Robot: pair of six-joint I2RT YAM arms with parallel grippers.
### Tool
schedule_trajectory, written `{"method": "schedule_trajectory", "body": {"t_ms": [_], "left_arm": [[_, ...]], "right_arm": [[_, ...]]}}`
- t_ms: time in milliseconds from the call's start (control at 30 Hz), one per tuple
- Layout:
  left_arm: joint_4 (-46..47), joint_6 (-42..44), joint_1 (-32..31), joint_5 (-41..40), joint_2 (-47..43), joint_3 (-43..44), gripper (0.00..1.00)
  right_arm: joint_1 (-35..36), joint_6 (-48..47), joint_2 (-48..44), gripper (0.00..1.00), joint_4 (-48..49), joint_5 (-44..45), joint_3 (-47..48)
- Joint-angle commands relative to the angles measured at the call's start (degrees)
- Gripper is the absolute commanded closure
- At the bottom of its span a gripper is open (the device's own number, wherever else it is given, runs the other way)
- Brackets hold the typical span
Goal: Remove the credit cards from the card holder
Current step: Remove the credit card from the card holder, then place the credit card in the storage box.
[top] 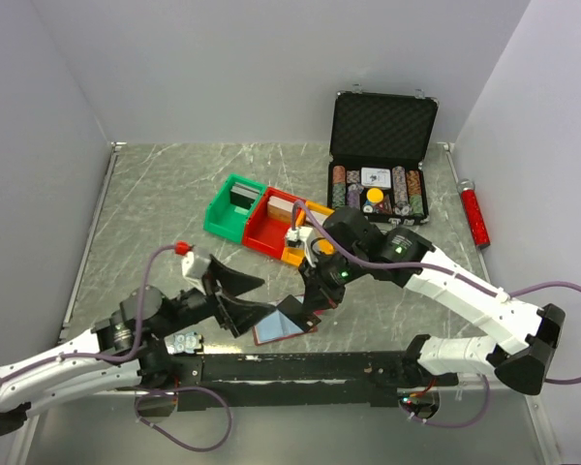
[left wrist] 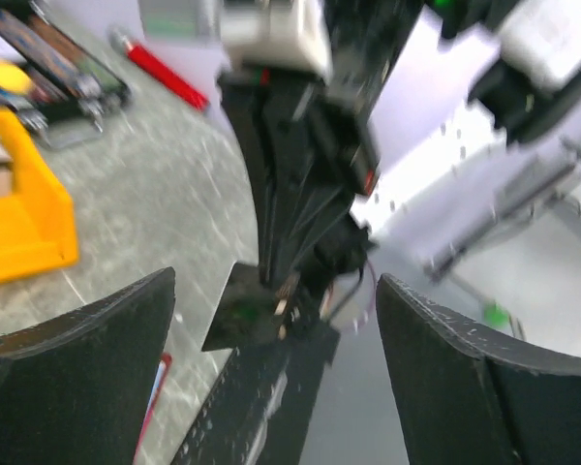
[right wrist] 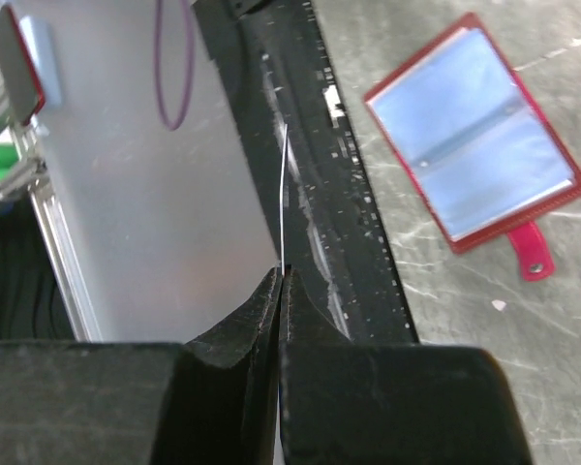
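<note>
The card holder (top: 283,325) lies flat and open on the tabletop, close to the middle of the near edge, just beyond the black rail (top: 300,366) that runs along that edge. Both its halves show pale blue-grey glossy panels framed in dark red, and its little strap tab (right wrist: 530,254) sticks out from one side onto the bare stone-patterned surface.

The right claw (right wrist: 281,276) hangs over the rail with its fingers pressed together on a credit card (right wrist: 284,194). From the wrist view the card is edge-on, no more than a thin pale line rising from between the fingertips. The card holder sits off to one side of this claw, near but clear of it, with nothing touching it.

The left claw (top: 244,298) is on the other side of the card holder, just to its left, so the holder lies between the two claws. Its fingers (left wrist: 77,378) stand wide apart with nothing between them, pointing across at the right arm.

Further back, around the middle of the tabletop, a green bin (top: 234,205), a red bin (top: 271,221) and a yellow bin (top: 305,240) stand in a slanted row. A black chip case (top: 382,160) stands open near the far-right corner, and a red cylinder (top: 475,215) lies along the right edge.
</note>
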Motion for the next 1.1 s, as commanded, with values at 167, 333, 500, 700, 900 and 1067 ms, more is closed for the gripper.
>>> {"method": "schedule_trajectory", "body": {"t_ms": [167,333,500,700,900,1067], "left_arm": [[3.1,-0.2,7.7,20.7,7.3,0.3,0.30],[6.3,-1.5,10.4,25.4,9.7,-0.2,0.34],[9.7,-2.4,10.8,29.3,13.4,-0.3,0.44],[11.4,-3.1,10.8,31.4,16.0,-0.8,0.51],[13.6,-4.3,10.9,31.3,15.1,-2.6,0.75],[16.1,-5.5,10.9,30.8,14.1,-4.3,0.99]], "right_arm": [[2.9,-1.6,-0.7,1.00,-3.1,-0.5,5.2],[3.3,-1.6,-1.3,1.00,-2.5,-0.9,4.5],[3.4,-1.5,-1.6,1.00,-1.7,-1.1,4.4],[3.5,-1.6,-1.5,1.00,-1.5,-0.9,4.5],[3.4,-1.2,-1.8,1.00,-0.8,-2.2,4.7],[3.4,0.3,-2.7,0.87,1.8,-4.3,3.7]]}}
